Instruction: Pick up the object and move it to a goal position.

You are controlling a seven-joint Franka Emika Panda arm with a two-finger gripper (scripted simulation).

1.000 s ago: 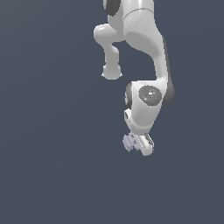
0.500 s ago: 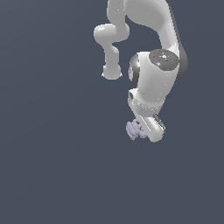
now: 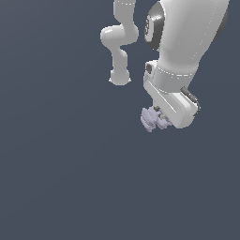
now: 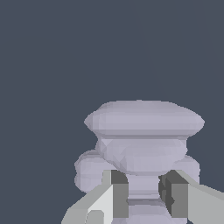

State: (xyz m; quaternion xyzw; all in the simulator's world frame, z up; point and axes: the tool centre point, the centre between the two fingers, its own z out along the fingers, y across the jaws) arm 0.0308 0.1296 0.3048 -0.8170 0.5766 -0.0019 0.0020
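Note:
The object is a small pale lavender-grey lump with ridged ribs. In the exterior view it hangs just under the white hand, and my gripper is shut on it. The wrist view shows the object close up, a wide ribbed cap over a narrower stem. My gripper pinches that stem, one grey pad on each side. The fingers are mostly hidden behind the hand in the exterior view.
The arm's white links fill the upper part of the exterior view's right. A plain dark grey-blue ground lies all around, with no other object in view.
The arm has swung nearer the camera and upward, carrying the object with it. The grip on the object is unchanged.

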